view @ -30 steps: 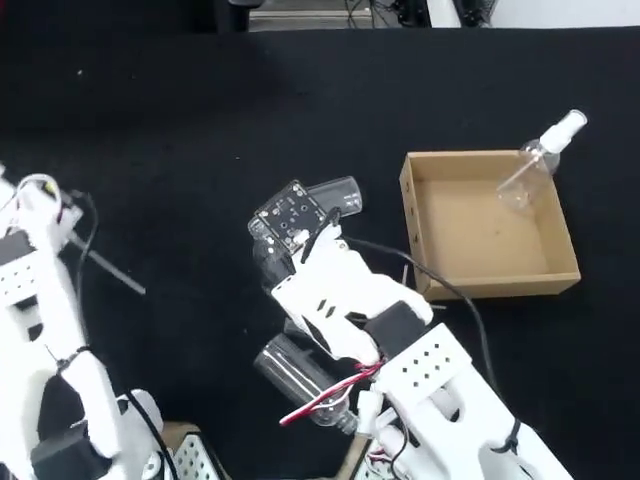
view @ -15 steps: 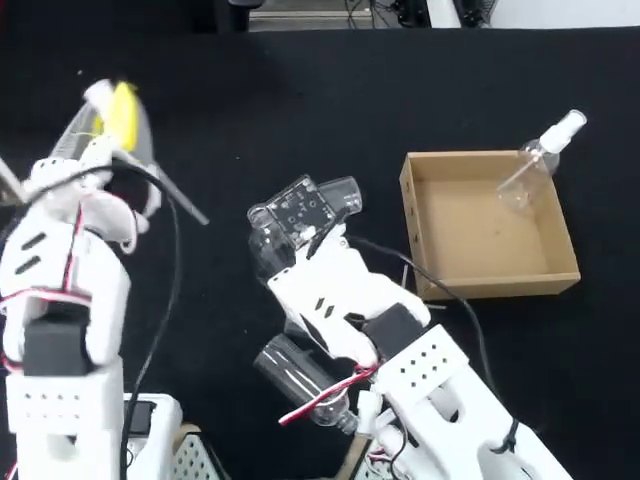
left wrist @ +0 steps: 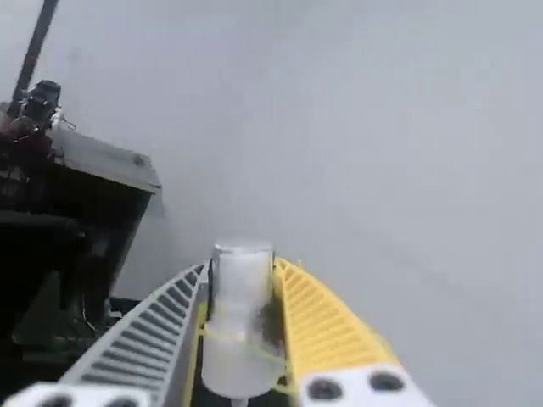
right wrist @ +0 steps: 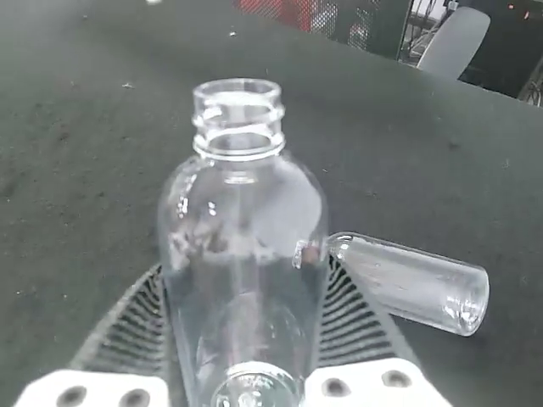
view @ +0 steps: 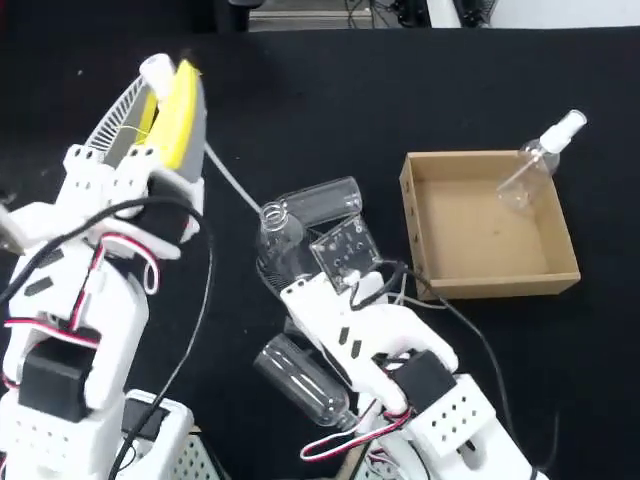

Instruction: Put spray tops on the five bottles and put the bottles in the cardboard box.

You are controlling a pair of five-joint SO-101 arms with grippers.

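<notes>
My left gripper (view: 165,88) is raised at the left of the table, shut on a white spray top (view: 157,70) whose thin tube (view: 235,182) slants down toward the centre. In the left wrist view the spray top (left wrist: 240,326) sits between the grey and yellow fingers. At the table's centre my right gripper (view: 290,262) is shut on a clear bottle (view: 281,233) whose open neck points at the tube's end. The same bottle (right wrist: 242,246) stands uncapped between the fingers in the right wrist view. The cardboard box (view: 561,236) lies to the right, with a capped bottle (view: 536,158) leaning on its far corner.
One uncapped clear bottle (view: 327,197) lies on the black cloth just beyond the held one, and appears again as the lying bottle (right wrist: 413,282). Another bottle (view: 301,381) lies beside the right arm's base. Red and white cables (view: 335,440) trail there.
My left arm has swung up and in from the left edge, carrying the spray top toward the centre. My right gripper has turned the held bottle so its neck faces the tube.
</notes>
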